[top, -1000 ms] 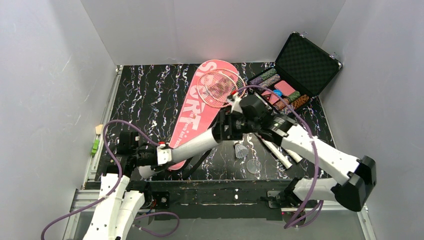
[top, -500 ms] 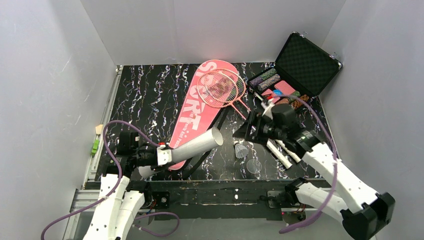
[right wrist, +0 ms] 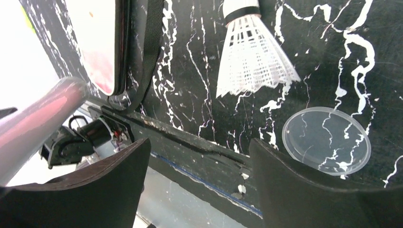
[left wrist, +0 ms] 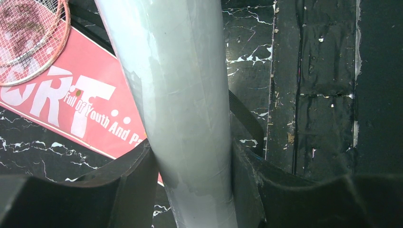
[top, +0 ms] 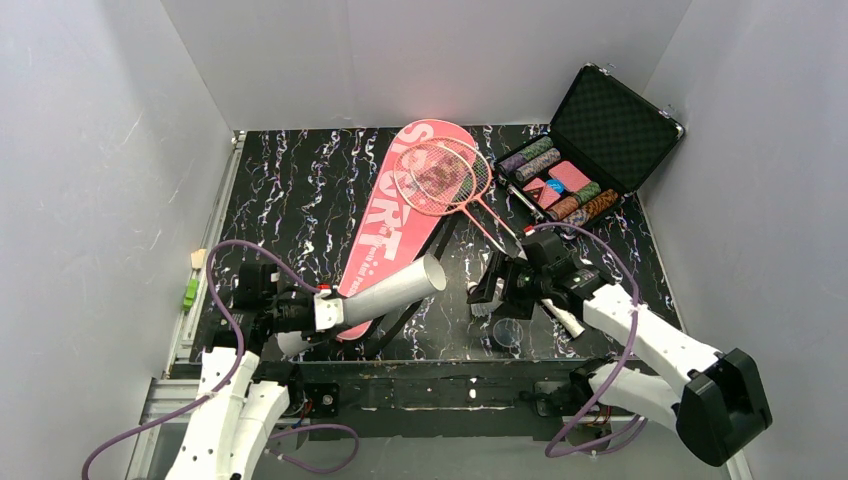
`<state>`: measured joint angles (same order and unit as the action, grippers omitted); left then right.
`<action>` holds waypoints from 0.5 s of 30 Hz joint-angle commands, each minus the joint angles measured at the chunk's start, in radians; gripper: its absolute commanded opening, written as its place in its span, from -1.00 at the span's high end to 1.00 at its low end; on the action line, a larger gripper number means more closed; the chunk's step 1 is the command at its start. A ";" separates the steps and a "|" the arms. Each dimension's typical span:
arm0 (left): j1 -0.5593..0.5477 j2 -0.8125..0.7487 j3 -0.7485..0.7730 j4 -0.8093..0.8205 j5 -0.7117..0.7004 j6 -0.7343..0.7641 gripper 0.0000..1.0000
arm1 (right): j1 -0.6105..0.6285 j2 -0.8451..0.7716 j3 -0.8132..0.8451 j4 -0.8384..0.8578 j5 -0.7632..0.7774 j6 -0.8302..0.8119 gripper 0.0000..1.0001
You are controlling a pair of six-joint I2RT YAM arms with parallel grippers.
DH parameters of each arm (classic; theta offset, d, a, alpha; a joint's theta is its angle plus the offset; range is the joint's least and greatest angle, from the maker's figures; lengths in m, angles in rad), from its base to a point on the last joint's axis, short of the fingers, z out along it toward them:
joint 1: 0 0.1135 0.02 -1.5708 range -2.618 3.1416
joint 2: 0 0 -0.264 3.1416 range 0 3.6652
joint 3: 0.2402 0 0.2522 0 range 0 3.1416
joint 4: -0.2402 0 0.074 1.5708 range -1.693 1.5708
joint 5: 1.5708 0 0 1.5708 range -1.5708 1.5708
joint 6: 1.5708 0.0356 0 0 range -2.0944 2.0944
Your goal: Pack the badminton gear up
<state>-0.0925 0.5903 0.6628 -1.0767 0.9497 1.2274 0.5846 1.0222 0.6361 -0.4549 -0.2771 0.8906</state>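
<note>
Left fingers [top: 322,310] clenched round the lower end of the white-grey tube [top: 392,288], same as a second ago; the tube is held off the worktop [top: 300,190], slanted up, open mouth facing centre-right. Big change is the right arm: a second ago it was up at the tube mouth, now it's pulled back and dropped low toward the near edge, right fingers [right wrist: 198,147] spread wide with nothing between them. They hover just short of the one white shuttlecock [right wrist: 252,61] lying on its side on the worktop, feathers toward the camera. Reads as one drop into the tube done and the arm back for the next pick, so the shuttlecock stage is probably nearly over; can't see inside the tube to count. Clear round lid [right wrist: 326,141] lies flat just beside the shuttlecock, not touching, likely the tube cap for later. It sits close enough to get nudged on the approach. Black bag strap [right wrist: 152,47] loops across the worktop under the tube, clear of the shuttlecock. Further back the pink SPORT bag [top: 378,225] lies diagonal, its near end under the tube. Both pink rackets [top: 440,175] rest with heads stacked on its far end, shafts running toward the right arm, handles partly hidden by it, not packed yet. Far right, the open black case [top: 612,122] with chip rolls [top: 560,185], not part of the job
</note>
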 commanded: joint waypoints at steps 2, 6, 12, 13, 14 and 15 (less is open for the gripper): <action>0.004 -0.004 0.032 0.005 0.026 0.006 0.99 | -0.002 0.059 -0.033 0.148 0.052 0.080 -0.56; 0.004 -0.003 0.036 0.003 0.026 -0.002 0.99 | -0.002 0.117 -0.036 0.205 0.122 0.132 -0.40; 0.004 -0.015 0.030 -0.001 0.021 0.001 1.00 | -0.002 0.147 -0.001 0.203 0.262 0.137 -0.11; 0.004 -0.015 0.028 -0.001 0.020 0.002 1.00 | -0.002 0.150 0.004 0.199 0.285 0.134 -0.01; 0.004 -0.015 0.025 -0.001 0.021 0.004 1.00 | -0.002 0.155 0.010 0.194 0.313 0.130 0.14; 0.004 -0.015 0.025 -0.002 0.022 0.004 1.00 | -0.003 0.161 0.020 0.185 0.336 0.124 0.31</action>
<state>-0.0925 0.5873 0.6628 -1.0813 0.9447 1.2259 0.5846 1.1706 0.6064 -0.2867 -0.0818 1.0084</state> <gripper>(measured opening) 0.472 0.471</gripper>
